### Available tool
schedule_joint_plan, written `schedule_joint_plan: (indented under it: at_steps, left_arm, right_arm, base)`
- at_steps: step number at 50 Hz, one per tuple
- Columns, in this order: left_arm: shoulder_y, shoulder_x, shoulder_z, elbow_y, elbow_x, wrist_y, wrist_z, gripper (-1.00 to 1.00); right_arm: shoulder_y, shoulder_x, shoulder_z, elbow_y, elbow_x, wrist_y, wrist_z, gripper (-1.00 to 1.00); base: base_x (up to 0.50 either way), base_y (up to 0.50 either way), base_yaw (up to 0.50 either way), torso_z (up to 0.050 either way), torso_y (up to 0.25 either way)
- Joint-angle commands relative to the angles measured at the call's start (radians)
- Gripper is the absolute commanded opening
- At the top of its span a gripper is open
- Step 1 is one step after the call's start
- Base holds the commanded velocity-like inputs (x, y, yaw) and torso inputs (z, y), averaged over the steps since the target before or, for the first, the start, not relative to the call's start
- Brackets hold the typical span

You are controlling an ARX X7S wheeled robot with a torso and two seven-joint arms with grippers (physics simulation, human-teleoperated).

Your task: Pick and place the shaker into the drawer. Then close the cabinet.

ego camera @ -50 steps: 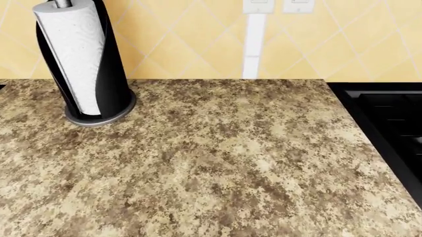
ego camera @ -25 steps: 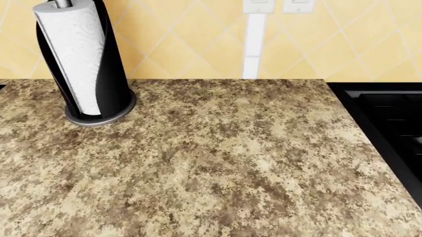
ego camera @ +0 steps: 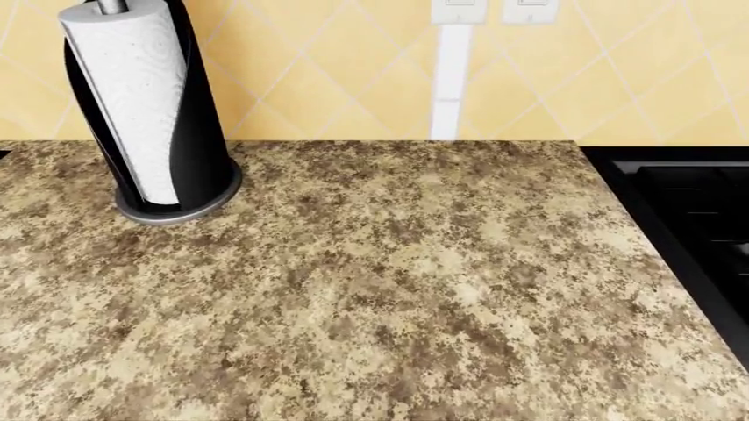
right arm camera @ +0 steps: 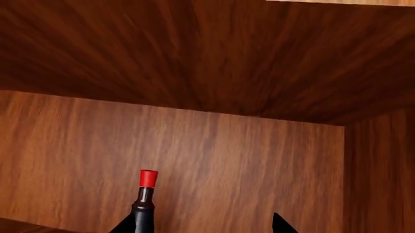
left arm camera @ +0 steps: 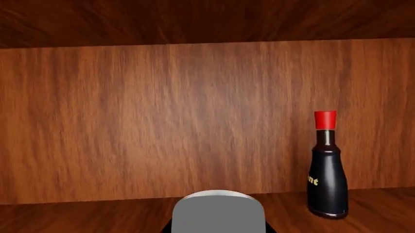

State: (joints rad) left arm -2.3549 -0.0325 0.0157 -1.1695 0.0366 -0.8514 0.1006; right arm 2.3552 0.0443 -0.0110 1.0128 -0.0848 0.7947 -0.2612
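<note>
Low in the left wrist view, a grey, round-topped smooth object (left arm camera: 218, 213) fills the near edge. You can take it for the shaker, though only its domed top shows. It sits before the back wall of a smooth reddish-brown wooden compartment (left arm camera: 162, 121), which is probably the cabinet, with a wood-grain floor beneath.

Dark slivers flank the grey top, but you cannot tell whether the left gripper's jaws are clamped on it or merely around it. The right gripper (right arm camera: 202, 225) shows two black fingertips (right arm camera: 279, 224) spread well apart with nothing between them, so it reads as open.

A dark glass bottle with a red cap (left arm camera: 326, 167) stands upright on the same floor, off to one side of the grey top and apart from it.

From the head, you see the speckled tan granite countertop (ego camera: 387, 289) and a black paper-towel holder with a white roll (ego camera: 153, 114). No shaker or arm shows there.

Expect the shaker to be light, rigid and slick-sided. Hold it around the body below the dome, squarely, since a pinch on the rounded top would likely slip. Keep it clear of the bottle, which looks easy to tip.
</note>
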Motion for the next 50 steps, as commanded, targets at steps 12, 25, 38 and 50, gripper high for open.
schedule_joint_plan:
  at_steps: [12, 25, 38, 50]
  left_arm:
    - [-0.001, -0.011, -0.001, 0.0, 0.026, 0.016, -0.006, -1.0]
    - [-0.001, -0.018, 0.002, -0.035, 0.036, 0.034, -0.006, -1.0]
    - [-0.001, -0.016, 0.004, -0.045, 0.039, 0.038, -0.004, -1.0]
    - [-0.001, -0.016, 0.006, -0.049, 0.044, 0.038, -0.001, -1.0]
  right_arm:
    - [0.001, -0.013, 0.021, -0.227, 0.145, 0.398, 0.153, 1.0]
    - [0.001, -0.02, 0.011, -0.202, 0.12, 0.443, 0.165, 1.0]
    - [0.001, -0.031, 0.003, -0.178, 0.056, 0.444, 0.11, 1.0]
    - [0.001, -0.032, 0.005, -0.078, 0.083, 0.384, 0.106, 1.0]
  base:
    - [0.0, 0.0, 0.0, 0.0, 0.0]
    - [0.0, 0.0, 0.0, 0.0, 0.0]
    - [0.0, 0.0, 0.0, 0.0, 0.0]
    - [0.0, 0.0, 0.0, 0.0, 0.0]
